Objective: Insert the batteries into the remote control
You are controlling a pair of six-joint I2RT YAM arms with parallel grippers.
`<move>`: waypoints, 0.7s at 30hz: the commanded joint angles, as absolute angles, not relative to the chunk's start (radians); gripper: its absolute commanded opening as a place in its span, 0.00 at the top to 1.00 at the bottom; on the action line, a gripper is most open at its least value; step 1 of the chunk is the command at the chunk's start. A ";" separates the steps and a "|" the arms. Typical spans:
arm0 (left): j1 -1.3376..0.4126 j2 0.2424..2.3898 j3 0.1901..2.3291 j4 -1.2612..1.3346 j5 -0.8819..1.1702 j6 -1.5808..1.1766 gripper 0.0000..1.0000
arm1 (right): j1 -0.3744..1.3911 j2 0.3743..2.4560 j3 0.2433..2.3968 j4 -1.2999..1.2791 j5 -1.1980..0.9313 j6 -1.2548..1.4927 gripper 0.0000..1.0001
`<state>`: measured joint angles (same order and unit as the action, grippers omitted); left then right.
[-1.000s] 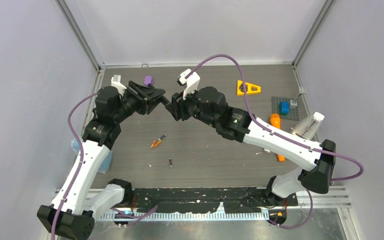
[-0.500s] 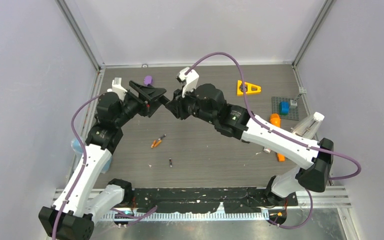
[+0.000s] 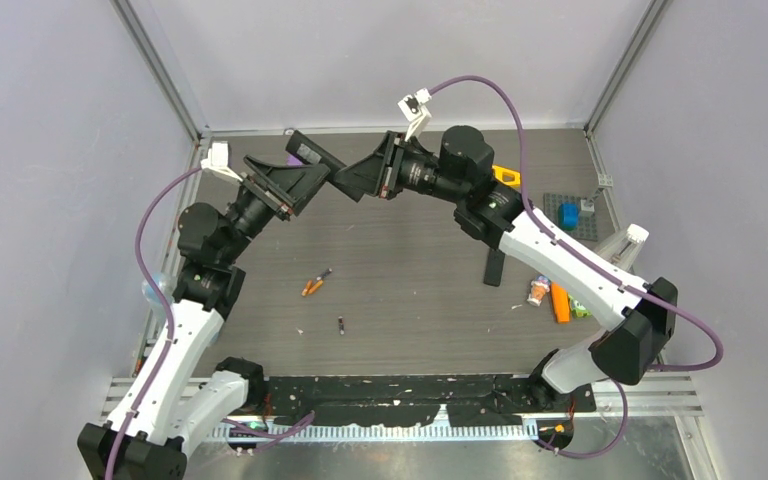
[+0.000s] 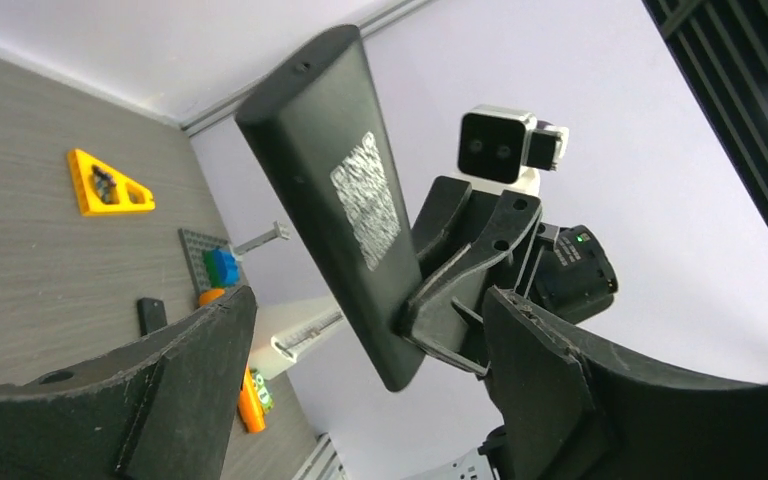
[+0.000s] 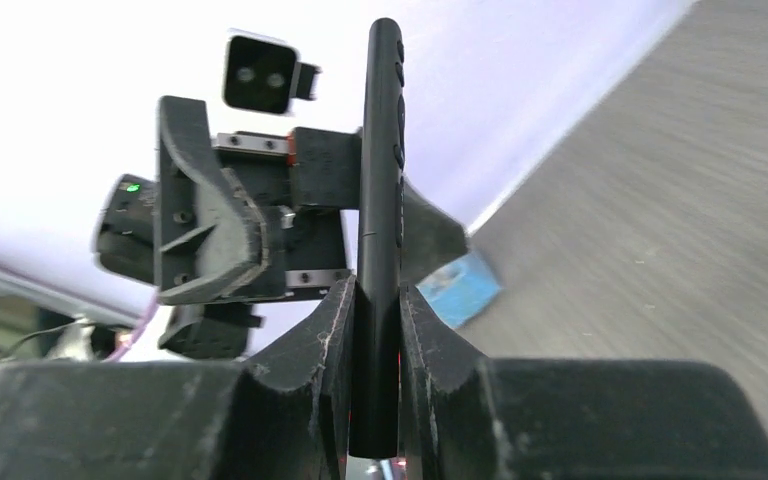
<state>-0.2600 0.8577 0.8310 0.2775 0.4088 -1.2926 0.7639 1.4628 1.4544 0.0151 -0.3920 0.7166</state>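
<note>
The black remote control is up in the air, and my right gripper is shut on its lower end. It shows edge-on in the right wrist view and as a slab from above. My left gripper is open, its fingers standing wide on either side of the remote without touching it. From above it faces the right gripper near the back of the table. Two batteries, orange with dark tips, lie together mid-table. A dark grey battery lies nearer the front.
A short black oblong piece lies under the right forearm. At the right are an orange stick, a small colourful item and a grey baseplate with a blue brick. An orange triangle lies at the back. A blue box sits at the left.
Both grippers rose and moved toward the back wall. The left gripper opened and let go of the remote, which stays in the right gripper. The right forearm swung away and uncovered the black piece.
</note>
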 commanded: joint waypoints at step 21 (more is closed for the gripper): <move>-0.261 0.870 0.808 0.584 0.448 -1.290 0.96 | 0.742 1.448 1.353 0.397 -0.636 1.093 0.77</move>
